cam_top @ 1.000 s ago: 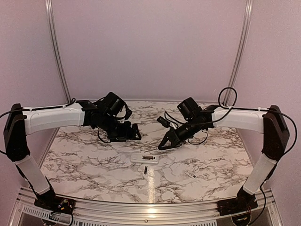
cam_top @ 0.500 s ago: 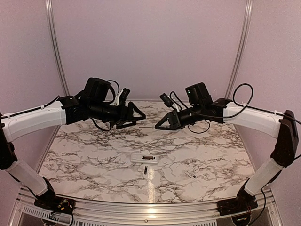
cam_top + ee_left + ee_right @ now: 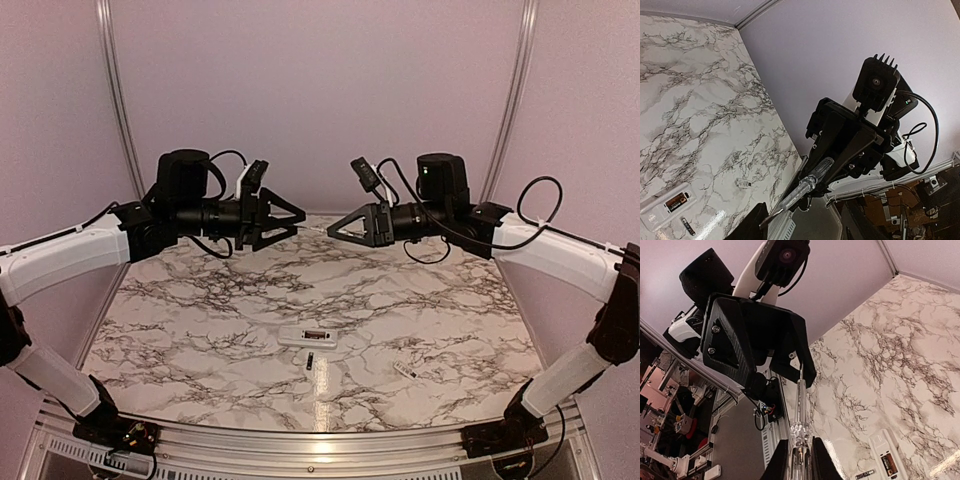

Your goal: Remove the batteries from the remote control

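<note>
The remote control [image 3: 308,337] lies on the marble table with its dark recess up, and one battery [image 3: 677,201] sits in that recess. A second battery [image 3: 310,362] lies loose just in front of it. Both arms are raised at the back, with the grippers facing each other. My right gripper [image 3: 333,229] is shut on the handle of a clear screwdriver [image 3: 800,405], whose metal tip points at my left gripper [image 3: 300,222]. The left gripper is open, and the screwdriver's tip [image 3: 771,218] reaches between its fingers [image 3: 752,225], close to one of them.
A small white flat chip [image 3: 404,370] lies on the table to the right of the remote. Pale walls with metal corner rails [image 3: 118,110] close in the back and sides. An aluminium frame [image 3: 300,445] runs along the near edge.
Both arms lifted from low over the table to head height and now point at each other. The left jaws have narrowed around the screwdriver tip. Remote and loose battery have not moved.
</note>
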### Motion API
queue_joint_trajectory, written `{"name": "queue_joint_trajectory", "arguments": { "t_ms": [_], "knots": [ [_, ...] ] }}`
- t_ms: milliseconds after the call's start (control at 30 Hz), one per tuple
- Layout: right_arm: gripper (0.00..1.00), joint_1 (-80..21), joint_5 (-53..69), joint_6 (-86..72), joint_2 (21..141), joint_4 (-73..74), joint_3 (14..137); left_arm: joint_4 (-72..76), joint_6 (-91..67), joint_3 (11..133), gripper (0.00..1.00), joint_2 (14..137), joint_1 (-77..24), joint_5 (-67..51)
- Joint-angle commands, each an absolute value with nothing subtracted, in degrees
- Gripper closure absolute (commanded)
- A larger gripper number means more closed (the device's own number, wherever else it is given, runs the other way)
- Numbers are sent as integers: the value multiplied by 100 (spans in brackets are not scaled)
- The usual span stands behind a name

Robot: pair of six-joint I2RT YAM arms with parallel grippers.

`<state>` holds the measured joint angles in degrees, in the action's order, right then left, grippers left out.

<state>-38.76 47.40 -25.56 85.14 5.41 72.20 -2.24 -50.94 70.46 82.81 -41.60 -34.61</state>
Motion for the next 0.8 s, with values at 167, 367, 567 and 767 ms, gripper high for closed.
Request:
{"name": "queue_joint_trajectory", "arguments": {
  "t_ms": [167,367,567,767],
  "knots": [
    [100,-3929,5240,-2858,8443,62,7462,839,-5380,7120,55,8519,-4148,-4345],
    [100,-3928,5371,-2925,8488,-143,7449,1040,-5453,7109,67,8594,-4157,-4486],
    [100,-3928,5355,-2974,8539,-140,7461,1106,-5471,7166,75,8634,-4172,-4625],
    [100,-3927,5360,-3058,8584,-214,7485,1125,-5440,7226,85,8700,-4247,-4715]
  ]
}}
